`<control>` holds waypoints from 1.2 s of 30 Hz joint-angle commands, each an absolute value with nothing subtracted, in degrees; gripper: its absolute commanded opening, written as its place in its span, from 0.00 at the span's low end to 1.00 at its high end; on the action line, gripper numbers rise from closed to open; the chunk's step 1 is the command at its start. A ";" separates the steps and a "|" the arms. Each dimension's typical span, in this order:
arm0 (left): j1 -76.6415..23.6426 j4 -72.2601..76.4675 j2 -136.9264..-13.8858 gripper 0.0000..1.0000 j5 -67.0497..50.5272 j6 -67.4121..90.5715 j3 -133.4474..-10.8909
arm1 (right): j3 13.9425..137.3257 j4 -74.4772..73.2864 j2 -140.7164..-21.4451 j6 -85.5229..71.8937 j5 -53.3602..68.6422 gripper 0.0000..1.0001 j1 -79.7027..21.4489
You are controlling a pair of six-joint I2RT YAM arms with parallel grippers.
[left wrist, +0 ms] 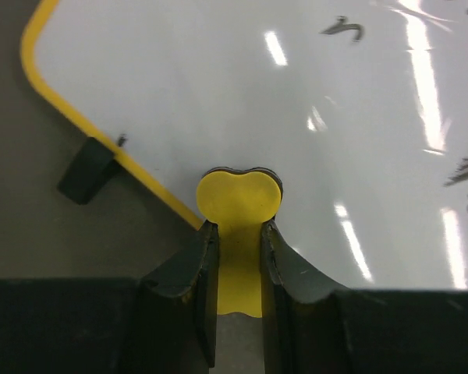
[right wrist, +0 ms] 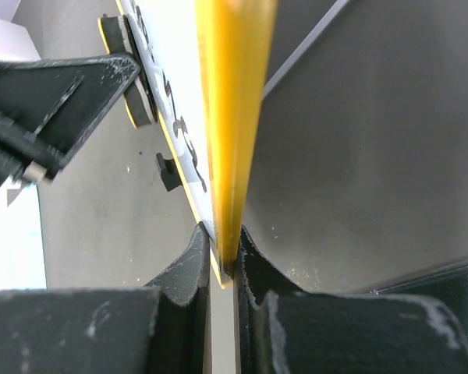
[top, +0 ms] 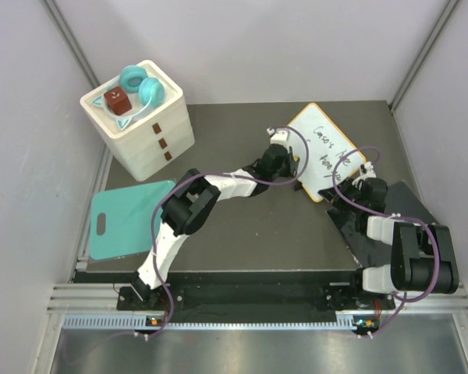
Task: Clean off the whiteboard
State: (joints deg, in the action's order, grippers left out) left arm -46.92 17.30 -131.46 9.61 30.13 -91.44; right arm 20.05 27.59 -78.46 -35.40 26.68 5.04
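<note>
Whiteboard [top: 327, 148] at far right of table [top: 242, 125], handwriting on face. Right gripper [right wrist: 222, 249] clamped on its orange-yellow frame edge. Left gripper [left wrist: 238, 234] pinching yellow eraser [left wrist: 239, 199], eraser against white face near frame.

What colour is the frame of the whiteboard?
The frame of the whiteboard is orange-yellow, seen best in the left wrist view.

I work on a dark grey tabletop [top: 234, 128] boxed in by pale, plain walls [top: 257, 47] at the back and on both sides, with slim metal posts [top: 70, 39] running up the far corners. A ribbed aluminium rail [top: 86, 300] runs along the near edge, and nearer still lies a shiny metal sheet [top: 242, 351]. The light is soft and even.
</note>
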 commanded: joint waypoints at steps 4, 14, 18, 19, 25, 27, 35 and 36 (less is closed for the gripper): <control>-43.51 5.98 -136.05 0.00 5.11 28.92 -92.18 | 19.60 19.51 -79.01 -32.25 28.65 0.00 3.87; -47.55 5.45 -139.66 0.00 -3.51 25.05 -109.50 | 19.51 19.60 -78.93 -32.17 28.74 0.00 3.95; -50.09 1.59 -142.90 0.00 -2.81 22.68 -118.54 | 19.77 19.51 -79.45 -32.17 28.92 0.00 3.87; -50.53 0.19 -143.52 0.00 -3.07 21.89 -121.78 | 19.86 19.51 -79.45 -32.17 28.92 0.00 3.87; -54.31 -2.81 -146.34 0.00 -4.66 16.63 -125.95 | 19.78 19.42 -79.37 -32.17 28.92 0.00 3.95; -56.06 -4.38 -146.86 0.00 -5.36 14.16 -125.68 | 19.86 19.51 -79.37 -32.17 28.92 0.00 3.87; -62.92 -7.99 -148.45 0.00 -13.71 3.62 -123.49 | 19.78 19.51 -79.45 -32.17 29.00 0.00 3.87; -63.45 -8.26 -148.36 0.00 -14.06 2.73 -123.31 | 19.78 19.51 -79.45 -32.08 29.00 0.00 3.95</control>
